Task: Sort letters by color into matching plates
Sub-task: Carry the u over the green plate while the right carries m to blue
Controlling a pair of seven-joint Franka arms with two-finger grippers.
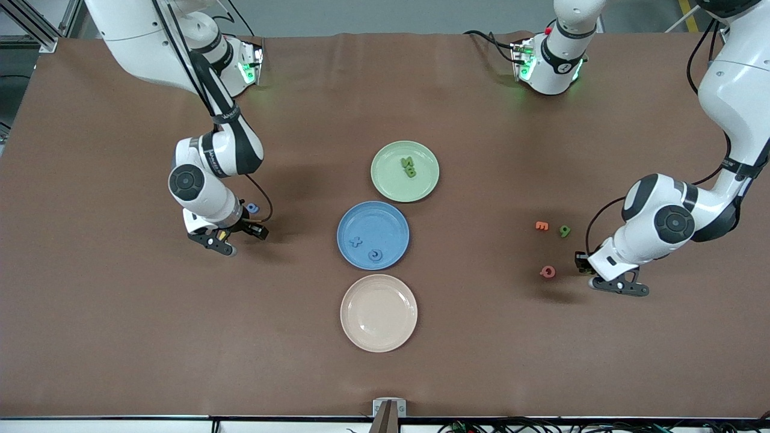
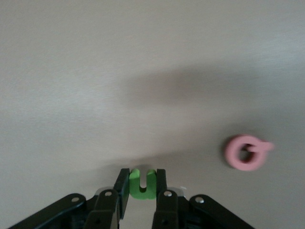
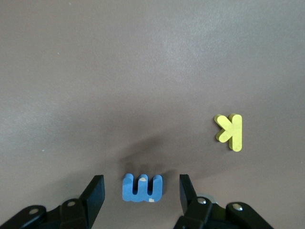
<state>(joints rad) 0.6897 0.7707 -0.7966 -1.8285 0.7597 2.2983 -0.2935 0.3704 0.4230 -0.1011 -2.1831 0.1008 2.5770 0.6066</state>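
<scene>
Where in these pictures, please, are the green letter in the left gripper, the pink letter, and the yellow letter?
green letter (image 2: pixel 142 185): left wrist view, on its base between the fingers.
pink letter (image 2: pixel 237 159): left wrist view, on its ring.
yellow letter (image 3: pixel 236 132): right wrist view, on its straight stem.

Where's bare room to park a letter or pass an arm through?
The green plate, blue plate and bare beige plate crowd the table's middle. Loose letters cluster around the left gripper, shut on a green letter. Bare cloth lies between the right gripper and the blue plate.
</scene>
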